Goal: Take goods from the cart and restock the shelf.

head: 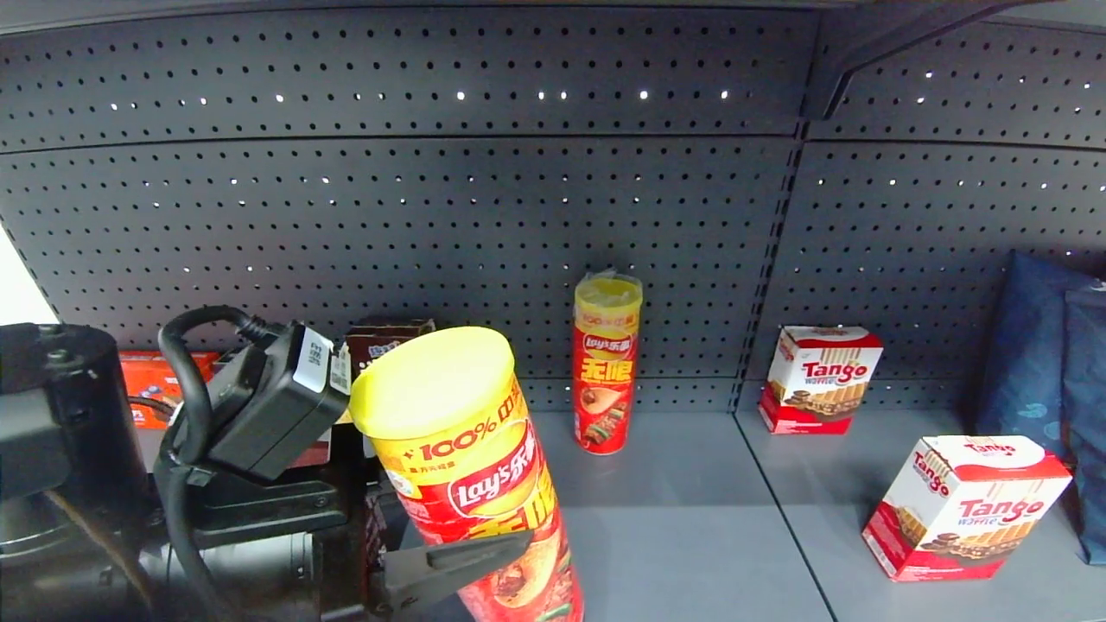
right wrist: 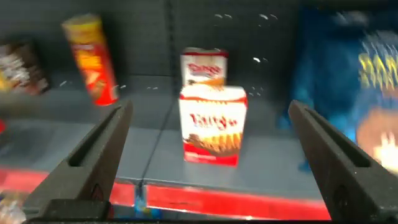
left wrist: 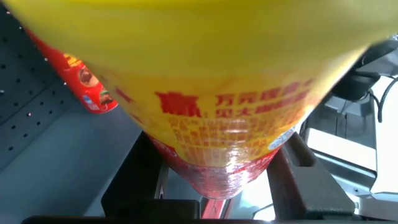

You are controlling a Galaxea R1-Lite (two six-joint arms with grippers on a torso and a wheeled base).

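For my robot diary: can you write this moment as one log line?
left gripper: holds chip can | right gripper: open, empty | shelf: second can, two wafer boxes

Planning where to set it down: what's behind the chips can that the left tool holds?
A dark brown box by the pegboard, only its top showing. The held can and the left arm cover its lower part, so what it rests on is hidden.
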